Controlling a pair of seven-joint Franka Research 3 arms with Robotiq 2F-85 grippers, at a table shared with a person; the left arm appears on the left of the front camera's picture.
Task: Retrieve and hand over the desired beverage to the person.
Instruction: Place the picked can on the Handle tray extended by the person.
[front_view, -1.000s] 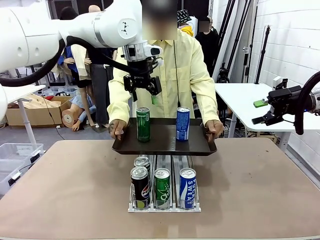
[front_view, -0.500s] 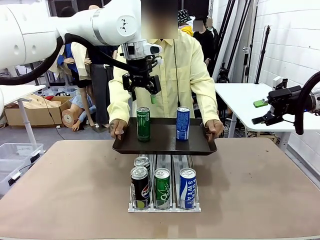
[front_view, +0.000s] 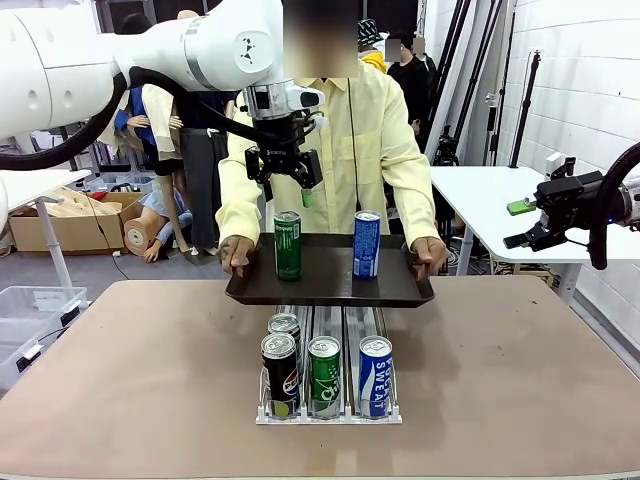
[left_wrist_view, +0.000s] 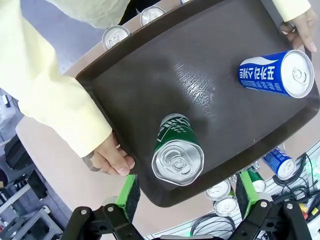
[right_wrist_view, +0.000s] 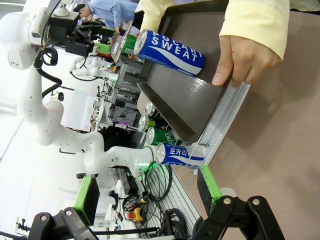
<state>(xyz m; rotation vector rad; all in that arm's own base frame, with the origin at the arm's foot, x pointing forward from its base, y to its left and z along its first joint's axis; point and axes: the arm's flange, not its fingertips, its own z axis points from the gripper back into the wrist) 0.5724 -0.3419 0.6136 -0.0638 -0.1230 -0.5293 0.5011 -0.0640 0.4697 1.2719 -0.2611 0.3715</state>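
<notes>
Standing upright on the dark tray (front_view: 400, 290), the green can (front_view: 288, 245) sits toward its left side, with the blue can (front_view: 366, 245) upright too, well apart to its right. The person (front_view: 375, 140) in the pale-yellow shirt holds that tray level at the far edge of the table (front_view: 120, 380), one hand (front_view: 235, 257) gripping each short side, the other hand (front_view: 432, 256) at the right rim.

Straight above the green can hangs the left gripper (front_view: 285, 178), pointing down, its arm sweeping in from the left and bent at the wrist. Jaws apart, nothing between them; from the wrist camera the green can (left_wrist_view: 177, 150) shows top-on between and beyond the two green pads (left_wrist_view: 131, 196), clear of both.

Off to the right, the right gripper (front_view: 522, 222) waits out past the table's edge, level, fingers spread and empty.

Below the tray, a clear rack (front_view: 330, 412) on the table holds more cans in rows: a black one (front_view: 280, 372), a green one (front_view: 324, 374), a blue one (front_view: 375, 374) in front.
</notes>
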